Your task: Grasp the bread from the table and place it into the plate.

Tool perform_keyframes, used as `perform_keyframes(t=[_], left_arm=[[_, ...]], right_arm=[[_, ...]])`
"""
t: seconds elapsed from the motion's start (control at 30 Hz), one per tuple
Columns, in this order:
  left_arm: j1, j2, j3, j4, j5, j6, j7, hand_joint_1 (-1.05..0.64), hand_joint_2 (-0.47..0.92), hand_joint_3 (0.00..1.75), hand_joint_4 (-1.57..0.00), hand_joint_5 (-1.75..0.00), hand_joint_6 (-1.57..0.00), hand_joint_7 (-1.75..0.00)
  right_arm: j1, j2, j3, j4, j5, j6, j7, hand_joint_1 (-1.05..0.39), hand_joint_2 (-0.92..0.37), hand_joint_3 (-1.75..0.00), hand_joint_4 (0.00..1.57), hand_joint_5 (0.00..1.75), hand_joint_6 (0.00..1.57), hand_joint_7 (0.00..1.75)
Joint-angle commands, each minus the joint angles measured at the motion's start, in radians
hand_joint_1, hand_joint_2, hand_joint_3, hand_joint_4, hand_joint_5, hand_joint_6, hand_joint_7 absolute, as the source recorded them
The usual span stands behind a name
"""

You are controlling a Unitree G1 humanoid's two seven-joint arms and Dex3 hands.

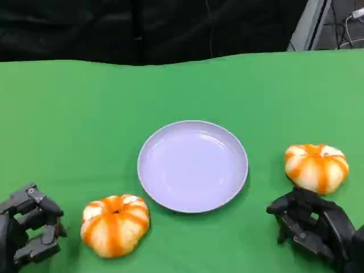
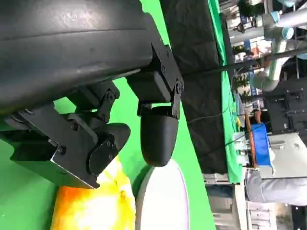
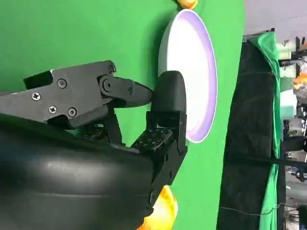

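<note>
Plate (image 1: 193, 166) sits bare at center, one bread (image 1: 115, 224) near-left and another bread (image 1: 316, 166) at right on the green table (image 1: 68, 119), each just beside an empty, loosely curled left hand (image 1: 28, 230) or right hand (image 1: 313, 226); grasping not yet begun.

green table (image 1: 68, 114), lavender plate (image 1: 193, 166) centre, orange-striped bread (image 1: 115, 224) left, another bread (image 1: 316, 167) right
</note>
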Motion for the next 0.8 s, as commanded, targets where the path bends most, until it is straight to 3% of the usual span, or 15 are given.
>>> perform_keyframes(t=[0.03,0.6,0.7,0.8], left_arm=[[-0.002,0.016,0.003,-0.007,-0.002,-0.009,0.011,0.09,0.56,1.18,-0.91,-1.64,-0.88,-1.45],[-0.008,0.013,0.002,0.003,-0.005,-0.017,0.004,0.09,0.54,1.19,-0.93,-1.59,-0.91,-1.39],[-0.01,0.008,0.006,0.001,-0.015,-0.023,-0.001,0.1,0.58,1.08,-0.93,-1.32,-0.97,-1.12],[-0.01,0.007,0.006,0.001,-0.017,-0.024,-0.001,0.1,0.59,1.04,-0.94,-1.26,-0.99,-1.05]], right_arm=[[0.006,-0.02,-0.005,0.004,0.001,0.014,-0.008,-0.25,-0.92,-0.45,0.64,1.75,0.72,1.11],[0.001,-0.024,-0.011,0.017,0.014,0.02,0.008,-0.26,-0.92,-0.45,0.65,1.75,0.72,1.11],[0.0,-0.024,-0.011,0.018,0.012,0.015,0.007,-0.27,-0.92,-0.44,0.66,1.75,0.72,1.1],[0.0,-0.024,-0.011,0.019,0.012,0.014,0.007,-0.27,-0.92,-0.44,0.66,1.75,0.73,1.1]])
